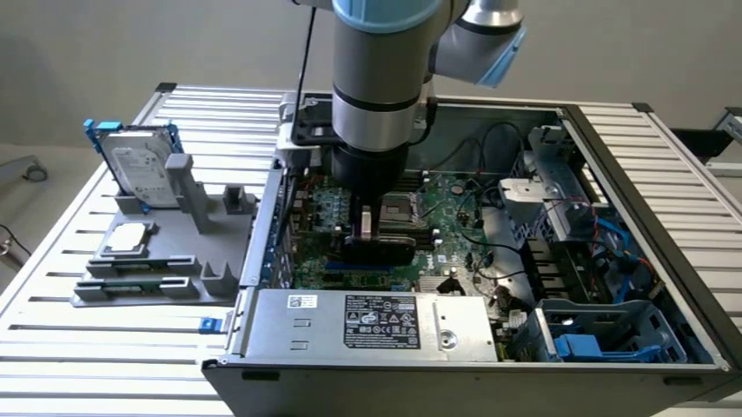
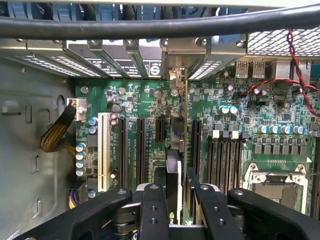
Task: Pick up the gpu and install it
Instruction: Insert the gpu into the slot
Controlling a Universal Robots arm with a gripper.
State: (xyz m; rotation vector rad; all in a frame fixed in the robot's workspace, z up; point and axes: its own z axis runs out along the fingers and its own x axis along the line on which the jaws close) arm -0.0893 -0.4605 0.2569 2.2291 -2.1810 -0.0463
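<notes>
At the exterior view's left, a silver hard drive in a blue frame [image 1: 139,169] stands upright in the grey plastic holder [image 1: 221,274]. Inside the open computer case [image 1: 649,174], the black gripper [image 2: 176,175] has its jaws pinched narrow on the thin black-and-green gpu [image 2: 173,145]. The card is held edge-on, low over the black expansion slots [image 2: 141,150] of the green motherboard [image 2: 240,100], with its bracket end toward the case's slotted rear panel.

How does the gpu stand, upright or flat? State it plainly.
Upright, on edge: the wrist view shows the gpu as a thin edge held in the gripper, over the motherboard slots. Seated or not: cannot tell.
</notes>
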